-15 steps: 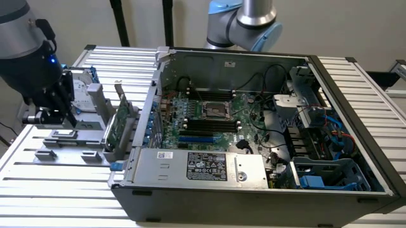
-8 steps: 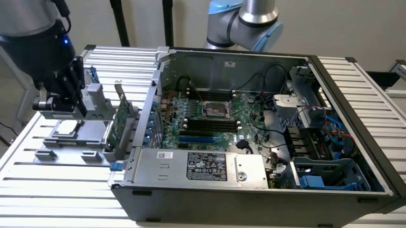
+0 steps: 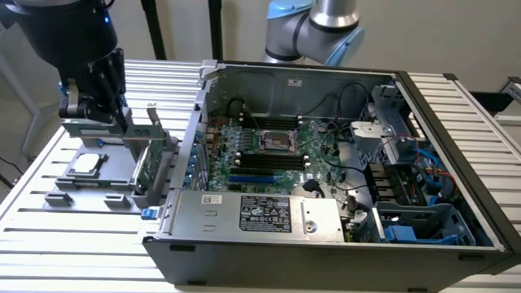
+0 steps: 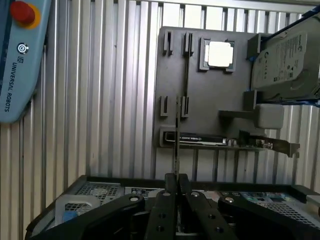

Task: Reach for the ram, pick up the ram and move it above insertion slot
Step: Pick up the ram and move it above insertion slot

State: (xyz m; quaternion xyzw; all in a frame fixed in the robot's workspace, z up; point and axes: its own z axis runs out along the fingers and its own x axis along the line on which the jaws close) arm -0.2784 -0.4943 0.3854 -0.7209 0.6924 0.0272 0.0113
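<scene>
1. A slatted metal tabletop carries an open computer case and, on the exterior view's left of it, a grey holder tray.
2. The robot arm's dark wrist hangs over the tray, with the gripper pointing down high above the tray's near end.
3. In the wrist view the gripper has its two fingers drawn close together, pinching the ram, which is seen edge-on as a thin dark strip running away from the fingertips.
4. The ram's far end is high above a pair of small upright posts on the tray, clear of them.
5. Also on the tray sit a square silver processor chip in a frame, a hard drive at one edge, and a green expansion card with a metal bracket standing upright on the tray's edge nearest the case.
6. The case lies open on top, its motherboard exposed, with dark memory slots near the middle.
7. A power supply box lines the near edge of the case, and cables and a drive cage crowd the exterior view's right side.
8. Bare slats lie open in front of the tray and the case; the case wall stands between the tray and the motherboard.
9. A teach pendant with a red button rests on the slats well apart from the tray.
</scene>
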